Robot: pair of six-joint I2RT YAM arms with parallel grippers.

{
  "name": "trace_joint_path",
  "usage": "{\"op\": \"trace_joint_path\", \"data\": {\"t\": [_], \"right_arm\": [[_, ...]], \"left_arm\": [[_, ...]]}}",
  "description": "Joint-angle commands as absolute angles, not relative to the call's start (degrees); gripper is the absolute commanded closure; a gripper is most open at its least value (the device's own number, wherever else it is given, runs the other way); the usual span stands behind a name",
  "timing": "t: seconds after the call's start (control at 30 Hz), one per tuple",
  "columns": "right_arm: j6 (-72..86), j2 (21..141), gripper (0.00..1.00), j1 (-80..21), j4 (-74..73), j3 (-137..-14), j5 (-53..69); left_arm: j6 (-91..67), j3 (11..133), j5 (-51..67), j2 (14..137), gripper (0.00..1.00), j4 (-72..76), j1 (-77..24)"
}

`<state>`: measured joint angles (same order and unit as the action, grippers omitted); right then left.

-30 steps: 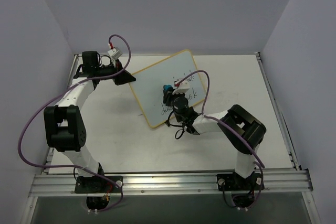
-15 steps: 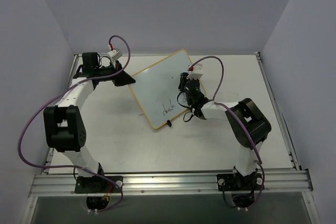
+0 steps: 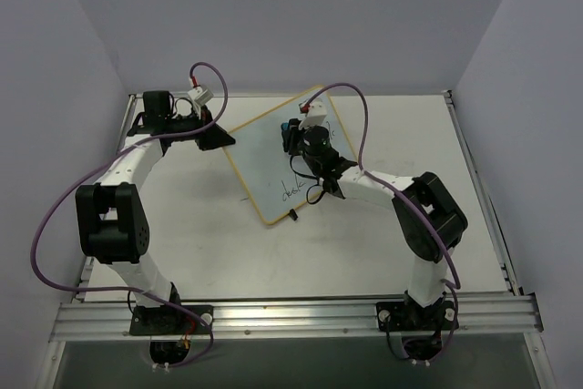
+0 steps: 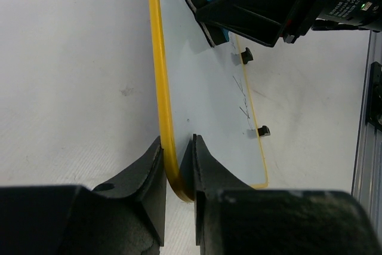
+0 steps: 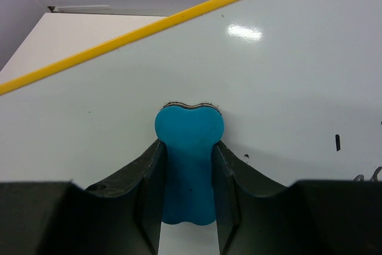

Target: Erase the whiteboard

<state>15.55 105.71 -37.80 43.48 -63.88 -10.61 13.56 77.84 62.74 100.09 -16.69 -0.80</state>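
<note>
Right wrist view: the right gripper [image 5: 188, 146] is clamped on the blue eraser [image 5: 189, 177], seemingly pressing it onto the whiteboard [image 5: 286, 76] near its far edge. The left gripper [image 4: 176, 147] pinches the board's left corner above the table [image 3: 182, 225]. Wiping is the step in hand; the next move calls for a sweep down to the handwriting [image 3: 292, 191] near its near edge.

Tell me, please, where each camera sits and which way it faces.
Top external: above and behind the bases, looking down on the table, both arms and the whiteboard.
Left wrist: on the left arm, looking along the board's yellow frame; left claw grips its corner.
Right wrist: facing the board's surface; right claw holds the blue eraser against it.
Shared: both wrist views show whiteboard and eraser.
</note>
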Motion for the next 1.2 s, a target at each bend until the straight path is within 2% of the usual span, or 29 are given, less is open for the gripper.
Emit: {"op": "trace_joint_path", "data": {"t": [0.0, 0.37, 0.7, 0.83, 1.17], "right_arm": [[16.1, 109.4, 1.0, -35.4, 38.8, -63.4, -7.6], [18.8, 110.1, 1.0, -25.4, 41.9, -52.2, -5.9], [23.8, 106.8, 1.0, -25.2, 44.8, -47.7, -4.6], [25.0, 105.1, 1.0, -29.4, 46.0, -50.0, -3.7], [21.7, 108.3, 1.0, -30.8, 35.0, -67.1, -4.0]], "left_arm": [[21.1, 79.8, 67.1, 97.0, 0.98, -13.5, -2.7], [21.2, 80.1, 67.1, 97.3, 0.98, -13.4, -2.7], [21.3, 80.0, 67.1, 96.8, 0.98, -13.2, -2.8], [21.3, 80.0, 67.1, 96.9, 0.98, -13.3, -3.0], [21.4, 79.6, 66.6, 96.3, 0.98, -13.4, -3.2]]}}
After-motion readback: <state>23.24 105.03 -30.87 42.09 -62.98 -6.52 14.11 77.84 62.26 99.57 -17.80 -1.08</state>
